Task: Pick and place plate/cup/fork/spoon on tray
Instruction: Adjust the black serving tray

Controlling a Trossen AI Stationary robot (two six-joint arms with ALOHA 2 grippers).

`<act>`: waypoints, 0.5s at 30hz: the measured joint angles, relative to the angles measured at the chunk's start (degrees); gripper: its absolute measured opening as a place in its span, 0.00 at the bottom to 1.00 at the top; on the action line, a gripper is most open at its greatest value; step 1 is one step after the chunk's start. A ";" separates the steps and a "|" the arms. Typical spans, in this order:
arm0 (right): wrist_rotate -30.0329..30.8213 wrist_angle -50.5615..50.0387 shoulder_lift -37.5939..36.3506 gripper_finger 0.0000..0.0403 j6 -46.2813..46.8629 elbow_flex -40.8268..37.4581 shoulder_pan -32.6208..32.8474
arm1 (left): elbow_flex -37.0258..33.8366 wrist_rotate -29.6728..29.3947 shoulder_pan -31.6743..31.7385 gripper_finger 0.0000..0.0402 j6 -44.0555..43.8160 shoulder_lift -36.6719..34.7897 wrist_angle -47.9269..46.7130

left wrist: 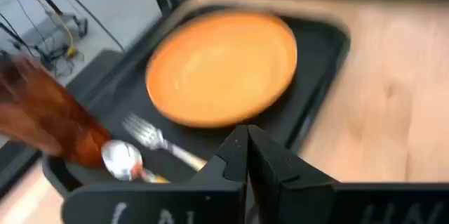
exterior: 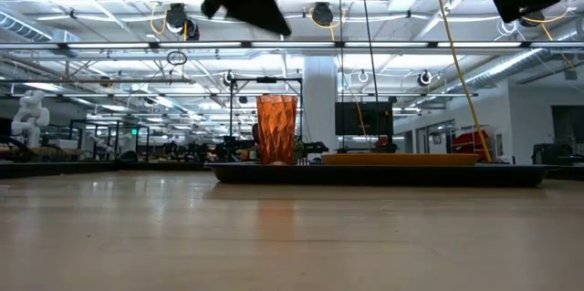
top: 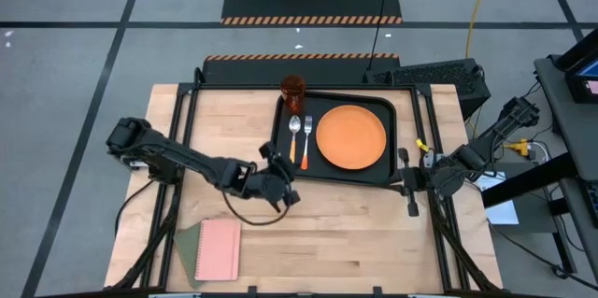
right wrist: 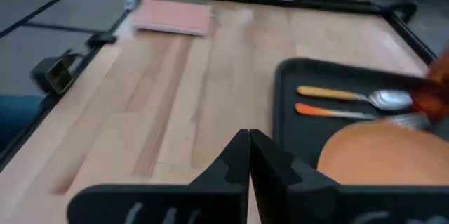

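The black tray (top: 280, 149) lies on the table's far middle. On it lie the orange plate (top: 350, 136), the fork (top: 306, 139) and the spoon (top: 293, 135) side by side, and the amber cup (top: 293, 94) stands upright at its far left corner. My left gripper (top: 291, 186) is shut and empty, above the table just near of the tray's near left corner. My right gripper (top: 404, 184) is shut and empty, above the table at the tray's near right corner. The plate (left wrist: 221, 66), fork (left wrist: 151, 140), spoon (left wrist: 123, 159) and cup (left wrist: 45, 122) also show in the left wrist view.
A pink notebook (top: 218, 249) lies on a green sheet near the table's near left edge. A dark cable hangs in a loop from the left arm (top: 248, 216) above the table. Bare wood lies between the tray and the near edge.
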 joint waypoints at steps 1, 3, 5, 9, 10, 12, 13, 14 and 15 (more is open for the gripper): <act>0.82 0.40 0.23 0.00 1.42 -0.45 -0.01 | -1.31 0.48 -0.51 0.02 -0.15 0.21 0.68; 1.01 1.62 0.98 0.00 5.05 -2.01 -0.01 | -3.04 1.30 -1.55 0.04 -0.78 0.36 2.46; 0.90 3.25 2.16 0.00 9.46 -3.89 -0.01 | -4.43 1.41 -2.82 0.06 -1.28 -0.01 4.48; 0.61 4.79 5.67 0.00 18.14 -7.71 0.01 | -8.15 -0.60 -5.55 0.06 -1.05 -0.18 7.97; 0.59 4.69 6.74 0.00 20.11 -8.51 -0.01 | -9.28 -1.22 -6.07 0.06 -0.98 -0.61 9.81; 0.50 4.63 8.70 0.00 23.06 -9.70 -0.03 | -11.63 -1.74 -6.48 0.06 -1.25 -1.18 14.18; 0.52 4.74 9.63 0.00 24.07 -10.15 -0.11 | -13.26 -1.58 -6.65 0.06 -1.23 -1.66 15.74; 0.52 4.73 10.60 0.00 24.82 -10.47 -0.16 | -15.08 -1.54 -6.90 0.06 -1.22 -2.17 16.65; 0.51 4.77 11.48 0.00 25.11 -10.81 -0.16 | -16.56 -1.48 -7.04 0.06 -1.28 -2.44 18.12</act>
